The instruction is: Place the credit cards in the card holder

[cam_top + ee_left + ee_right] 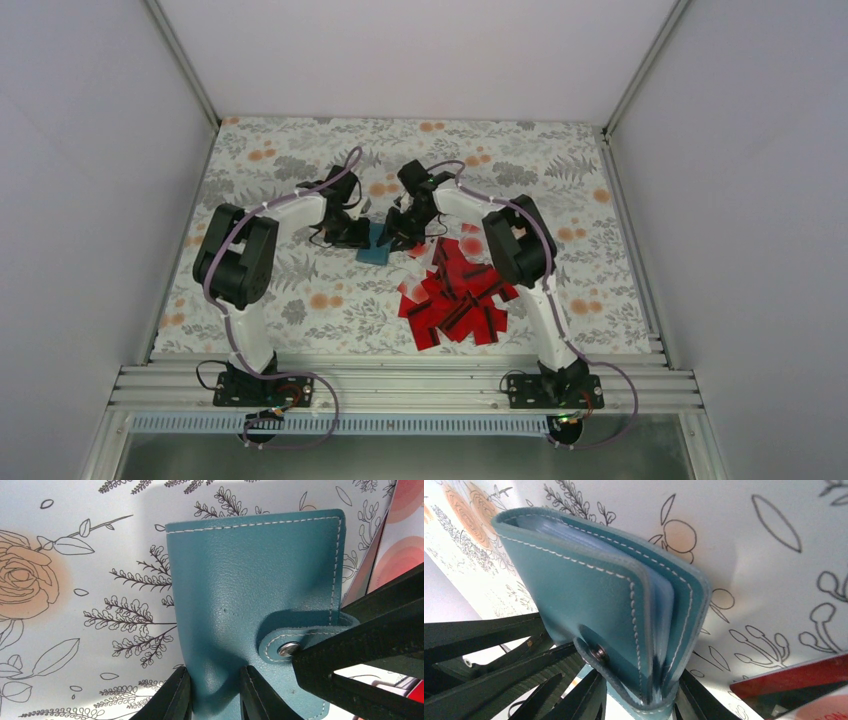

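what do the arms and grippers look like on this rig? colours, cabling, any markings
Left arm and right arm: white links, bulky black joint housings. A thin purple cable runs outside each arm and loops at its black base. Left gripper and right gripper are black, with matte angular fingers. No markings or sleeves visible.

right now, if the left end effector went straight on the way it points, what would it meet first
The card holder, pinched in the left end effector; straight beyond it only table shows, depth unclear.
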Available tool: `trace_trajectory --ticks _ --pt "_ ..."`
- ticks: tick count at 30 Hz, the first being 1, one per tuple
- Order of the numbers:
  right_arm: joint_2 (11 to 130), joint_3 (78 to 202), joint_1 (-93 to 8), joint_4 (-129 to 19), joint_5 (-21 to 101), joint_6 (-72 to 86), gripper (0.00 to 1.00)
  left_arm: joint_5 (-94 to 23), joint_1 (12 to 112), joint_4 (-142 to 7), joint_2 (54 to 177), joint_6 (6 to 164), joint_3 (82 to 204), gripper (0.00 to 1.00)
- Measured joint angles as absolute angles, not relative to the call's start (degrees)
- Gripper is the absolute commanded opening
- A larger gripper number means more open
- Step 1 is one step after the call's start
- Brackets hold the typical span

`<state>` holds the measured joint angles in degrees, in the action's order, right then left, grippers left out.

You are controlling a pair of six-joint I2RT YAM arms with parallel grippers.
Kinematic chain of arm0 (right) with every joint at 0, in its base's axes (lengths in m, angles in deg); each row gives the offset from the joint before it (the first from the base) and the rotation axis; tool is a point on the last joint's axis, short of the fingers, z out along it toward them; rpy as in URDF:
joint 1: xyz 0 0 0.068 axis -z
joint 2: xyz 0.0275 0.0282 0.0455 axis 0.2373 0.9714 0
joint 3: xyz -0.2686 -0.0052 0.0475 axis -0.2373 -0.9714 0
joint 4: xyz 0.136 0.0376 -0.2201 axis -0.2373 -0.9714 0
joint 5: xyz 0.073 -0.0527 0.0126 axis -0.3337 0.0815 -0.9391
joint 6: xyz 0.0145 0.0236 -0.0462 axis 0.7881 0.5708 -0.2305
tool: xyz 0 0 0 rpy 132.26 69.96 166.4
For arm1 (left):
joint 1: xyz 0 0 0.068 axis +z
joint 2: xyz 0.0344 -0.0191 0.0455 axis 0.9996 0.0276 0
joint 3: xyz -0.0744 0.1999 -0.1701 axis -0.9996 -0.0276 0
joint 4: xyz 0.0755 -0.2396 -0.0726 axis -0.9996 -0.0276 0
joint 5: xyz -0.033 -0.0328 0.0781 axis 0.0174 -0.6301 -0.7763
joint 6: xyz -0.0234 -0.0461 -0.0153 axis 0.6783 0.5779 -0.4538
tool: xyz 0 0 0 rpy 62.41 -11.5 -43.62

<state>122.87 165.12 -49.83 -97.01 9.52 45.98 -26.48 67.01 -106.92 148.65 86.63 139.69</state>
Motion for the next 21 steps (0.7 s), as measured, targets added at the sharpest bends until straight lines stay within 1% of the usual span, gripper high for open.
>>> trace_trajectory --ticks 16,21 --pt "127.8 169.5 -48.0 -102.0 2.7 50.8 0.28 -25.1 67.5 -101.6 146.7 85.1 135.9 0.25" --pt "128.0 169.8 -47.9 -102.1 2.4 50.4 0.30 -24.9 67.6 -101.2 146.5 84.5 135.6 0.28"
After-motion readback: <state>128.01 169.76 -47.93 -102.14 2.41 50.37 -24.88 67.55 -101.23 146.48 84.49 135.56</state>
